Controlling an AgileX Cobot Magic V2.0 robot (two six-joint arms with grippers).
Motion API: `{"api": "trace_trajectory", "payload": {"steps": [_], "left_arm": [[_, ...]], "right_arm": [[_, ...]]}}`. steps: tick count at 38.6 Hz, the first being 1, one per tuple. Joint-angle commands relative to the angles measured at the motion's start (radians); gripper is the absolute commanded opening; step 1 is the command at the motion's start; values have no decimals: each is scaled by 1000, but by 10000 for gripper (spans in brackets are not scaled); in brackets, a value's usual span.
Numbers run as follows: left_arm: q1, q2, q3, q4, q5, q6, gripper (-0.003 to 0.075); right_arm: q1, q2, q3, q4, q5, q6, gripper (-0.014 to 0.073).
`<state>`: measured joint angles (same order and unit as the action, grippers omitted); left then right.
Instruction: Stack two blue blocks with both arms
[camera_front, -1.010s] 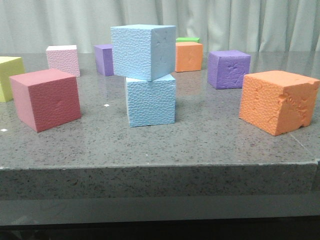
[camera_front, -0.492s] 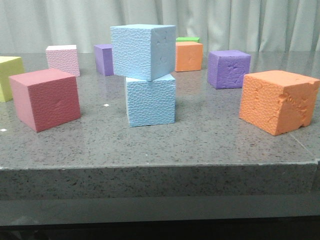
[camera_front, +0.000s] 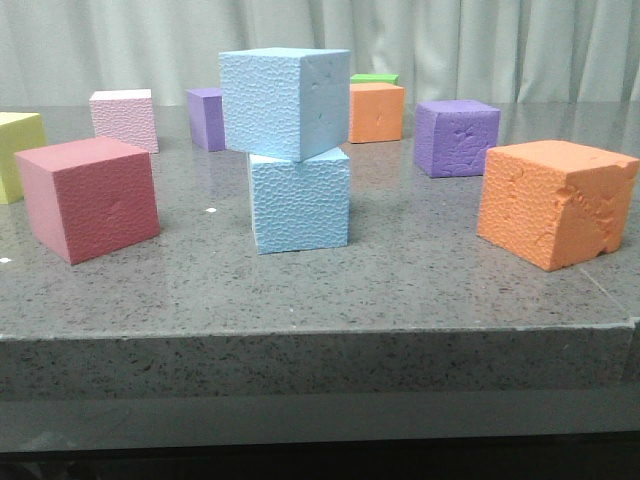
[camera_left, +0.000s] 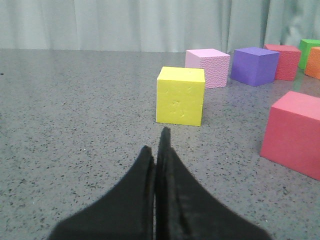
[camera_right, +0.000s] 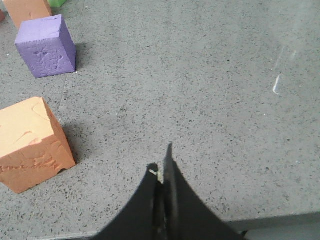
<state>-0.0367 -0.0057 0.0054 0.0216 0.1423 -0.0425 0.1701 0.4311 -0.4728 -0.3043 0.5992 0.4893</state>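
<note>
In the front view one light blue block (camera_front: 285, 100) rests on top of the other blue block (camera_front: 300, 200) at the table's middle, turned a little so its corners overhang. Neither gripper shows in the front view. In the left wrist view my left gripper (camera_left: 156, 142) is shut and empty, above bare table, short of a yellow cube (camera_left: 180, 95). In the right wrist view my right gripper (camera_right: 161, 161) is shut and empty near the table's front edge, with a large orange cube (camera_right: 31, 143) off to one side. The blue blocks show in neither wrist view.
Around the stack stand a red cube (camera_front: 88, 197), a pink cube (camera_front: 124, 120), a yellow cube (camera_front: 18, 152), two purple cubes (camera_front: 457, 137) (camera_front: 206, 117), a small orange cube (camera_front: 377, 111), a green cube (camera_front: 374, 78) and a big orange cube (camera_front: 556, 202).
The picture has shifted very slightly; the stack and the other cubes stand as before. No gripper shows in the earlier frames.
</note>
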Motion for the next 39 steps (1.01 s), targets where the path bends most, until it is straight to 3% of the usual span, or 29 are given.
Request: {"api": "trace_trajectory", "payload": {"steps": [1,18,31,39], "left_arm": [[0,-18,2,-9,-81,-3,-20],[0,-18,2,-9,-81,-3,-20],[0,-18,2,-9,-81,-3,-20],[0,-18,2,-9,-81,-3,-20]], "right_arm": [[-6,6,-28,-14,-68,-11,-67],[-11,-9,-4,-42,-100,-28,-67],[-155,-246,294,312,-446,-547,-67],[-162,-414,437,397,-442,-586,-67]]}}
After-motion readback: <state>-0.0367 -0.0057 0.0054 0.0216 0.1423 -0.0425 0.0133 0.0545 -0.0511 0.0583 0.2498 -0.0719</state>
